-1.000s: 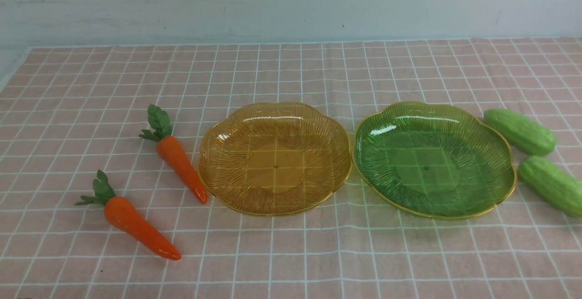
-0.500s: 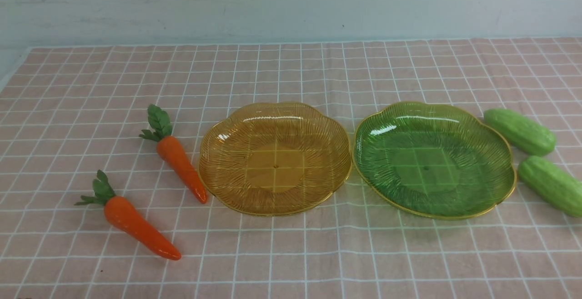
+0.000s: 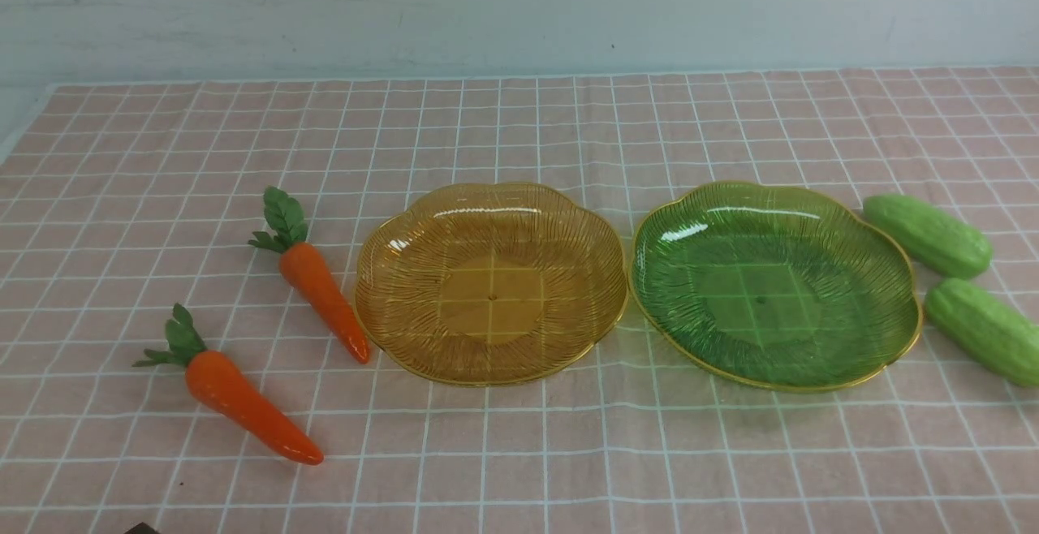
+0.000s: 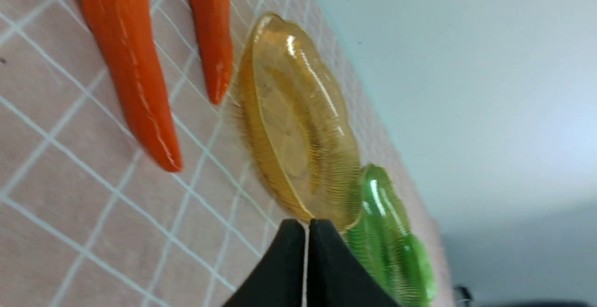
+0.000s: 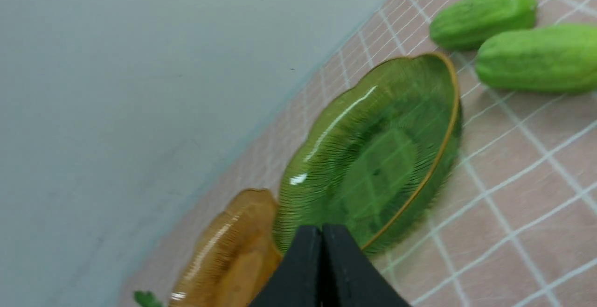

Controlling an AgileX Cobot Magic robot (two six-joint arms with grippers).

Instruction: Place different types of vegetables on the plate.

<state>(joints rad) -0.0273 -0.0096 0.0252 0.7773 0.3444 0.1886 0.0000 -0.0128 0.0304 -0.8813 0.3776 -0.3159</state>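
Two orange carrots lie left of the plates: the far carrot (image 3: 321, 290) beside the amber plate (image 3: 490, 282), the near carrot (image 3: 243, 404) nearer the front edge. Two light-green cucumbers, a far one (image 3: 928, 235) and a near one (image 3: 984, 331), lie right of the green plate (image 3: 775, 284). Both plates hold nothing. The left gripper (image 4: 307, 225) is shut and empty, near the front of the table, with both carrots (image 4: 126, 59) and the amber plate (image 4: 298, 125) ahead. The right gripper (image 5: 322, 228) is shut and empty, with the green plate (image 5: 373, 157) and both cucumbers (image 5: 536, 57) ahead.
A pink checked cloth (image 3: 519, 453) covers the table up to a pale wall (image 3: 519, 6) at the back. A dark tip (image 3: 140, 528) of the left arm shows at the bottom edge of the front view.
A dark tip of the left arm has come into the front view at the bottom left. The vegetables and plates have not moved.
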